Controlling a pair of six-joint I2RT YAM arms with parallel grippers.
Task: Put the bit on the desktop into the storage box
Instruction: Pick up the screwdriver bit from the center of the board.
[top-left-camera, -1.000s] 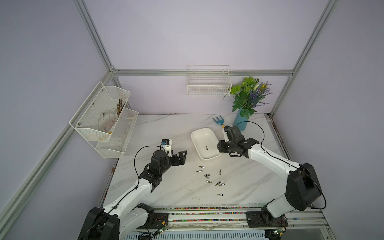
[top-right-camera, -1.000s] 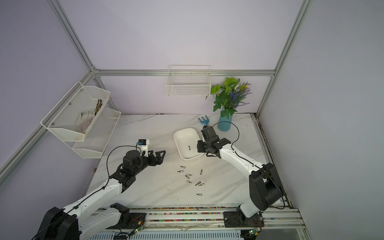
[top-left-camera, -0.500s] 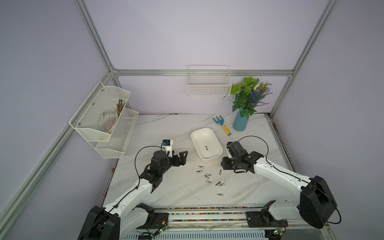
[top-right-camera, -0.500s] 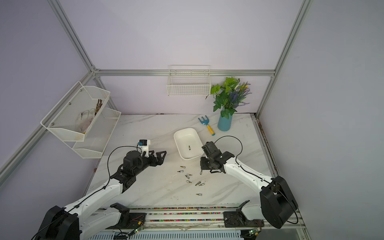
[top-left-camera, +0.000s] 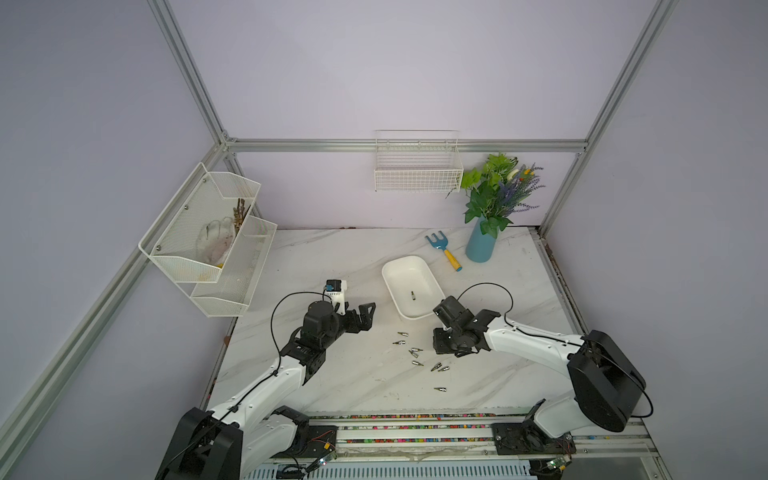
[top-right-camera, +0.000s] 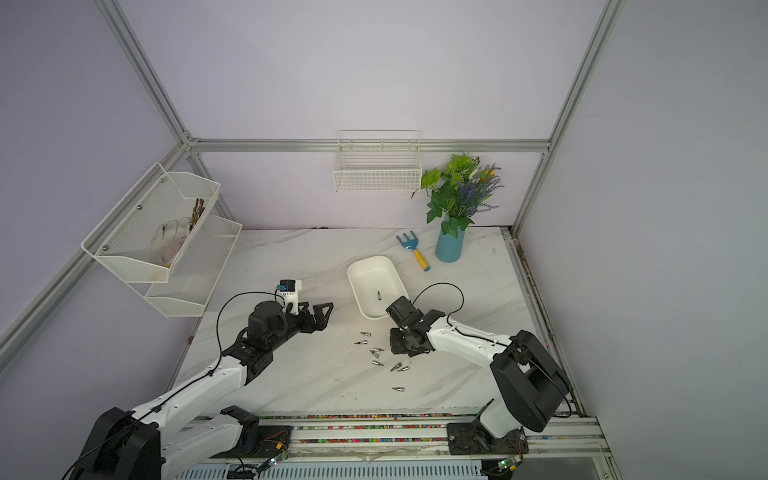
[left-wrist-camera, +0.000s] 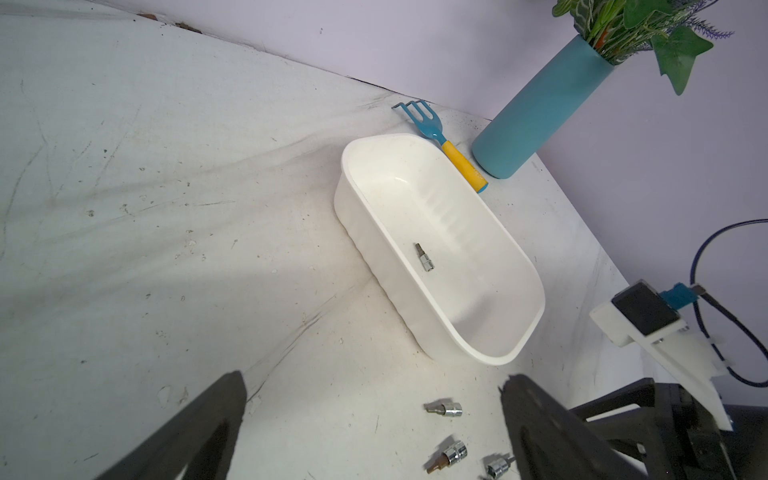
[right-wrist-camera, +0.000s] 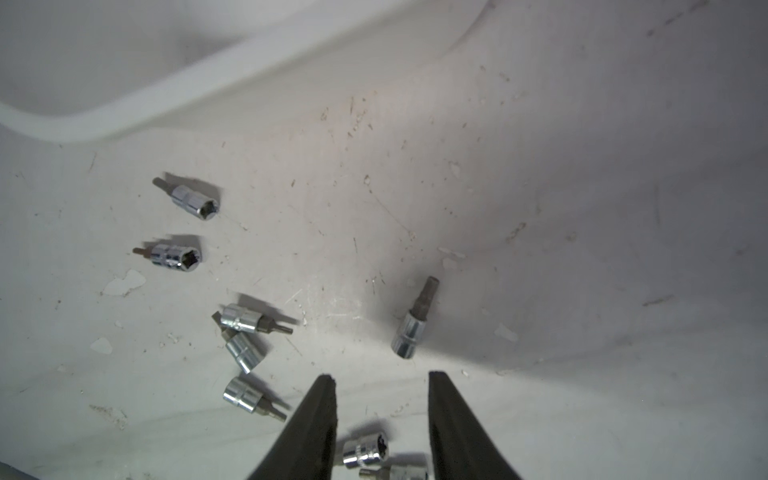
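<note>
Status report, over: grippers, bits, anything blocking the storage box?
Left gripper open, hovering. Right gripper open above loose bits on desktop. One bit in storage box. Nothing blocking.

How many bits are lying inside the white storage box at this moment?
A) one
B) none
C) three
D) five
A: only one bit lies on the floor of the storage box; the other bits are scattered on the table outside it.
</note>
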